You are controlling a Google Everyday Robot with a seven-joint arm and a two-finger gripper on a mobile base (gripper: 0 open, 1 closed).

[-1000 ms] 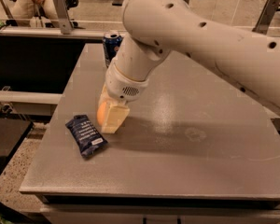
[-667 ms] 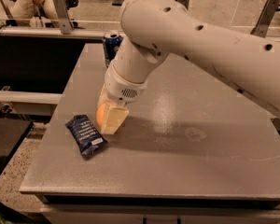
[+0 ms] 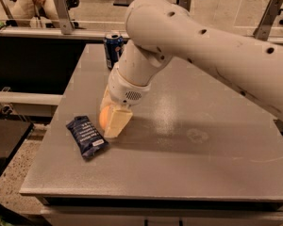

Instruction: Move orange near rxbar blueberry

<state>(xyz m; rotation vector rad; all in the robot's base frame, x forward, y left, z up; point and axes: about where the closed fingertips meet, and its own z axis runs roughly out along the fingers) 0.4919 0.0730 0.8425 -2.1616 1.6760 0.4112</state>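
- Left of centre in the frame, the gripper (image 3: 113, 126) hangs low over the grey table (image 3: 203, 173), at the end of the thick white arm (image 3: 203, 46) that sweeps in from the right edge.
- Its pale fingers (image 3: 117, 121) are opening around the orange (image 3: 103, 117), which shows as a curved sliver bulging out on their left side; most of the fruit is hidden behind them.
- Whether the orange sits on the tabletop or is held a little above it cannot be told from this angle, though the lower finger tip reaches down to the surface or very close to it.
- Just beside the gripper, to its lower left, lies the rxbar blueberry (image 3: 87, 137), flat on the table with its long side running diagonally; the wrapper's near corner is close to the finger tip but appears apart from it.
- A blue soda can (image 3: 113, 48) stands upright well behind, near the table's far left edge, and plays no part.
- Judged by position, the carrying is essentially done: the orange is already near the bar.
- Left to do, as I read it: set the fruit down if it is not yet resting, finish opening the grip and lift the arm clear.
- One risk is that a round fruit may roll once let go.
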